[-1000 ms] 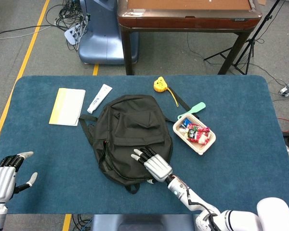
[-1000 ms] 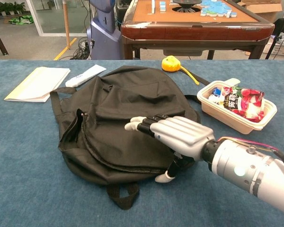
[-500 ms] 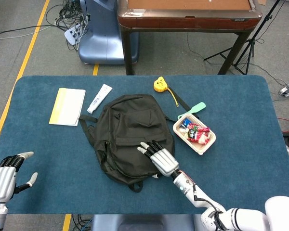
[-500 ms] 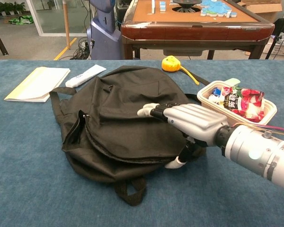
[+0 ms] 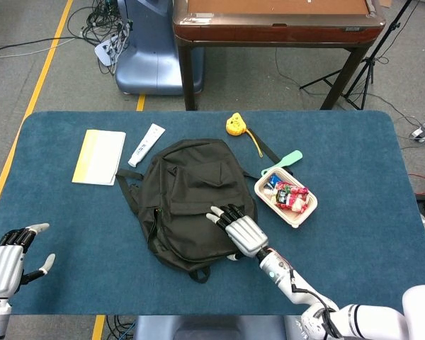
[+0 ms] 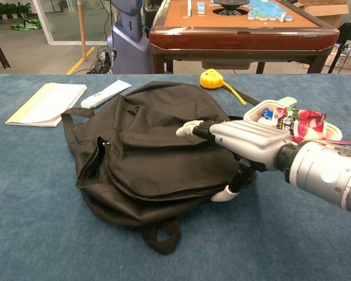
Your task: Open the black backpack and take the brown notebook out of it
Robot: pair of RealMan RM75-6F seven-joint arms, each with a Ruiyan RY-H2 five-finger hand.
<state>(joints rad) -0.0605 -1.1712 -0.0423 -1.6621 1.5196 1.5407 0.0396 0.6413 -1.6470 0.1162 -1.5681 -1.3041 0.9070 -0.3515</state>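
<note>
The black backpack (image 5: 191,202) (image 6: 146,152) lies flat in the middle of the blue table, its side zipper (image 6: 100,158) slightly parted. My right hand (image 5: 237,230) (image 6: 237,143) hovers flat over the pack's right side, fingers stretched out and close together, thumb hanging down beside the fabric, holding nothing. My left hand (image 5: 10,258) stays at the table's near left corner, fingers spread and empty, well away from the pack. No brown notebook is visible; the pack's inside is hidden.
A yellow-white booklet (image 5: 99,156) and a white tube (image 5: 146,144) lie left of the pack. A yellow tape measure (image 5: 234,125) sits behind it. A beige tray (image 5: 297,214) of snack packets and a green handle (image 5: 287,160) stand to the right.
My right hand has slid rightward and farther back across the pack, from its near middle to its right side. The left hand has not moved.
</note>
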